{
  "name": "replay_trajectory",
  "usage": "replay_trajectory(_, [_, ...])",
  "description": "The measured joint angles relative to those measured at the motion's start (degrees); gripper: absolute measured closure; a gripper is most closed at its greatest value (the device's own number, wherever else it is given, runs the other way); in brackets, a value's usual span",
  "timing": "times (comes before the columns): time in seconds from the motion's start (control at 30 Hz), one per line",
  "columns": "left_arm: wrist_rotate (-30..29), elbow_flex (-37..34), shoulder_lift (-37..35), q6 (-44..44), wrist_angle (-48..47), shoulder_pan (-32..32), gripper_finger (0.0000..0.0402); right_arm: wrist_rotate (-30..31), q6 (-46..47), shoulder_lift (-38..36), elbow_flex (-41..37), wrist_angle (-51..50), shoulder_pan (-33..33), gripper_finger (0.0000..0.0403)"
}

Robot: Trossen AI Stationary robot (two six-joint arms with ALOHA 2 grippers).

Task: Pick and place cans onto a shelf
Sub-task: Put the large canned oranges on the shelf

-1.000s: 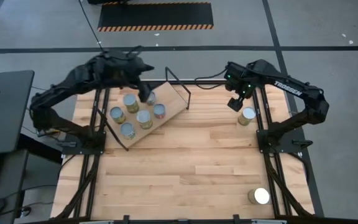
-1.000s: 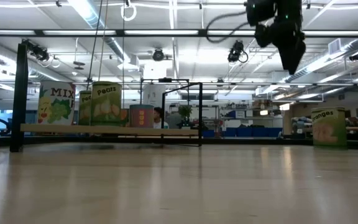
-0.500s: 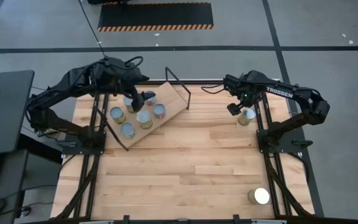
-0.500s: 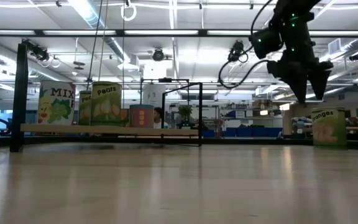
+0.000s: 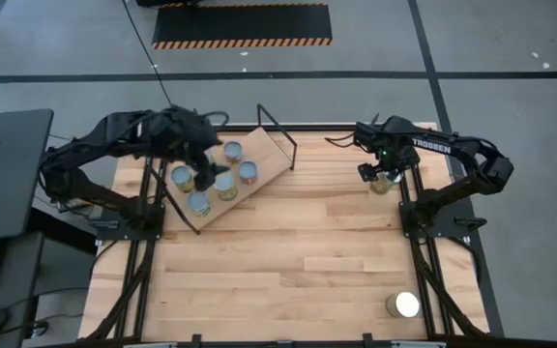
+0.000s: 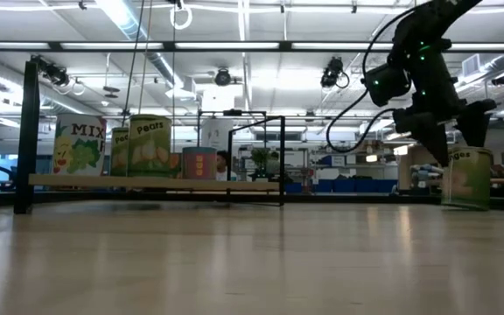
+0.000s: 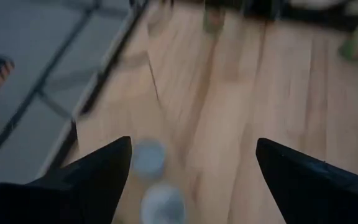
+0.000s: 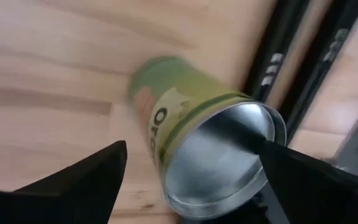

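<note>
The shelf point(image 5: 259, 159), a light-wood board on a black wire frame, stands at the table's far left and also shows in the low view point(image 6: 147, 182). Several cans point(image 5: 224, 184) stand upright on it. My left gripper point(image 5: 206, 166) hovers over those cans, open and empty point(image 7: 191, 149). Another can point(image 5: 383, 184), green-labelled with a silvery top point(image 8: 210, 149), stands upright on the table at the far right point(image 6: 464, 179). My right gripper point(image 6: 458, 144) is open just above it, with a finger on either side of its top point(image 8: 191, 149), apart from it.
A third loose can point(image 5: 402, 304) stands near the table's near right corner. The shelf's black wire uprights point(image 5: 278, 135) rise at both its ends. Black frame rails point(image 5: 404, 193) run along the table's right side, close to the far-right can.
My right gripper has come down and toward the table's right edge, from high above to just over the far-right can, staying open. My left gripper has drawn back from the shelf's far end toward the table's left and near side, uncovering a can there.
</note>
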Motion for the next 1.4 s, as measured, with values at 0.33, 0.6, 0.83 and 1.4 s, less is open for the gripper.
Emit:
replay_trajectory(0.33, [-7.4,0.0,-6.9,-3.6,-7.5,-2.6,0.0049,-2.4,3.2,-0.6,1.0,1.6,0.4,0.0029])
replay_trajectory(0.6, [-8.6,0.1,-10.2,-3.2,-5.6,-2.6,0.0049,-1.1,6.0,-1.3,7.4,0.7,4.4,0.0029])
replay_trajectory(0.83, [-9.5,0.1,-10.4,-2.8,-5.6,-2.6,0.0049,1.5,9.6,-1.2,8.5,0.6,6.7,0.0029])
replay_trajectory(1.4, [-10.5,0.1,-10.4,-2.6,-5.3,-2.6,0.0049,-1.3,18.6,-1.2,7.9,7.0,15.2,0.0029])
